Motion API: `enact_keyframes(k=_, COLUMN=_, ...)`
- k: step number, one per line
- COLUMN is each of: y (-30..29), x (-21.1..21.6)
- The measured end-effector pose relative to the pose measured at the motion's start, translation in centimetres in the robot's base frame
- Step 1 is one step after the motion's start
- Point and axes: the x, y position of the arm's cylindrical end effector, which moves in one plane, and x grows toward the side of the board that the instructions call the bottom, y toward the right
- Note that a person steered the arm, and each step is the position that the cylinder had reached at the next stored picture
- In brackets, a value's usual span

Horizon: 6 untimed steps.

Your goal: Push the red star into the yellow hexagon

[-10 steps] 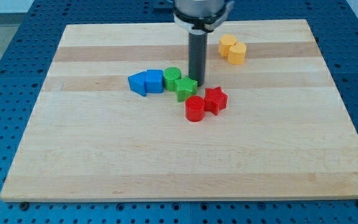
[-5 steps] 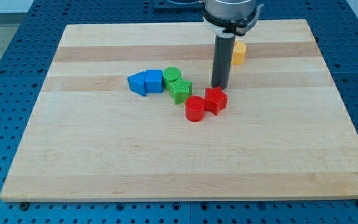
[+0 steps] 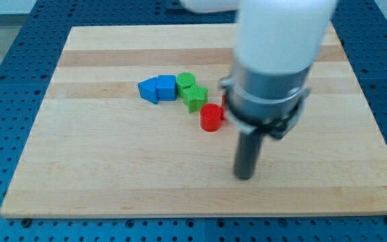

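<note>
Camera view shows your arm's body hiding most of the red star (image 3: 224, 107); only a sliver of red peeks out beside the red cylinder (image 3: 211, 117), touching or nearly so. The yellow hexagon is not visible, presumably behind the arm. My tip (image 3: 244, 177), the end effector, is a bare rod with nothing to open or close, holding nothing; it stands well below the red cylinder, toward the view's right, apart from every block. Judge the star light, rigid and ready to slide or spin, so press on a flat flank, not a point. The wooden worktop (image 3: 113, 175) is smooth and pale. Left of the red cylinder sit a green block (image 3: 195, 96), a green cylinder (image 3: 185, 81) and two blue blocks (image 3: 158, 88).
</note>
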Motion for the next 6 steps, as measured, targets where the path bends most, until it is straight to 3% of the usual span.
enact_keyframes(k=2, y=-8.1, x=1.6)
enact_keyframes(k=4, y=-8.4, x=-0.5)
enact_keyframes(k=6, y=-4.1, x=-1.5)
